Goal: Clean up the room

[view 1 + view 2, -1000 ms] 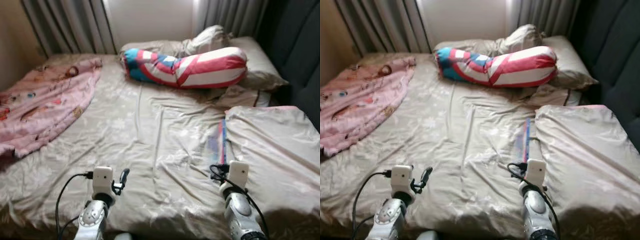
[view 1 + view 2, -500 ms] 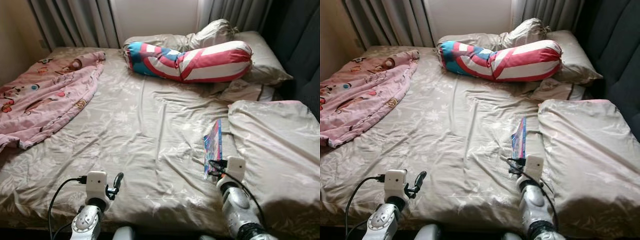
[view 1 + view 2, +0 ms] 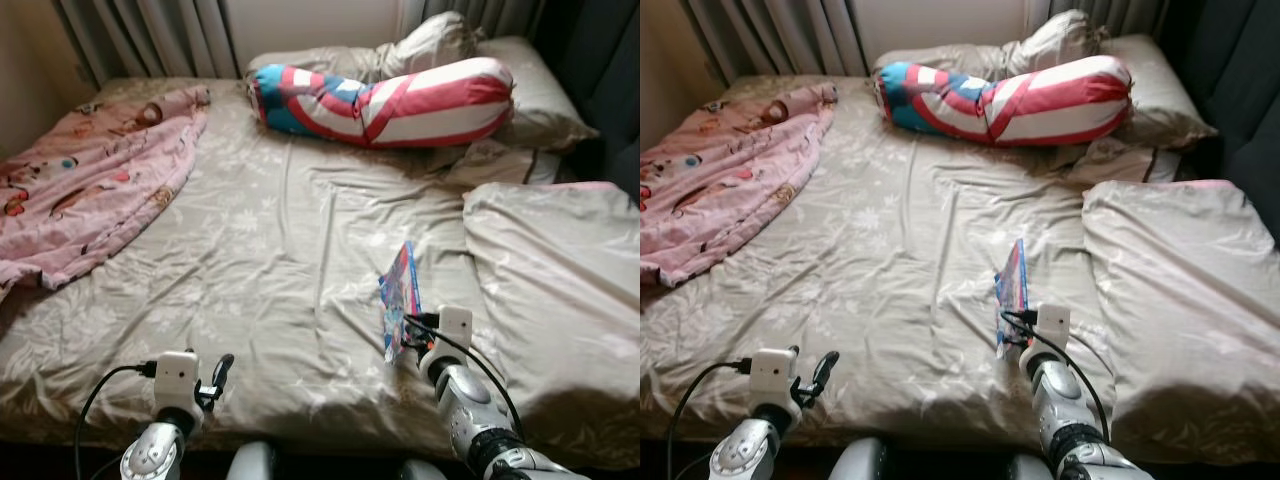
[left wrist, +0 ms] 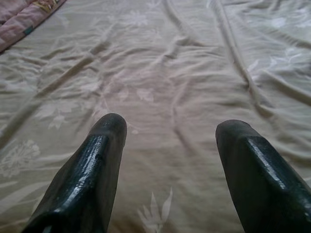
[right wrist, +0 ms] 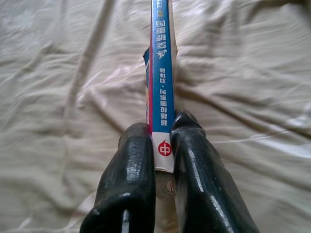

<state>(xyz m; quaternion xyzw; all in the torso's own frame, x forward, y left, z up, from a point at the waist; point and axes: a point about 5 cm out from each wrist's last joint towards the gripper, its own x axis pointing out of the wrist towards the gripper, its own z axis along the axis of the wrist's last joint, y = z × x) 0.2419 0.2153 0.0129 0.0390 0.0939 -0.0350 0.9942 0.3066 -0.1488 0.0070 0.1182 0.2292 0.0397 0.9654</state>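
Two silver arms reach up from the bottom edge of the head views over a wide bed covered in a wrinkled beige floral sheet [image 3: 270,260]. The right gripper [image 5: 163,145], at lower right of centre, has its black fingers clamped on the spine of a thin blue paperback book [image 3: 398,295], which is held above the sheet just left of a folded beige quilt [image 3: 560,290]. The left gripper [image 4: 167,145] hovers at lower left above bare sheet, its fingers spread wide apart with nothing between them. A pink cartoon-print blanket [image 3: 85,180] lies crumpled at the upper left. A long red, white and blue striped bolster [image 3: 385,100] lies across the top centre, against beige pillows [image 3: 520,80].
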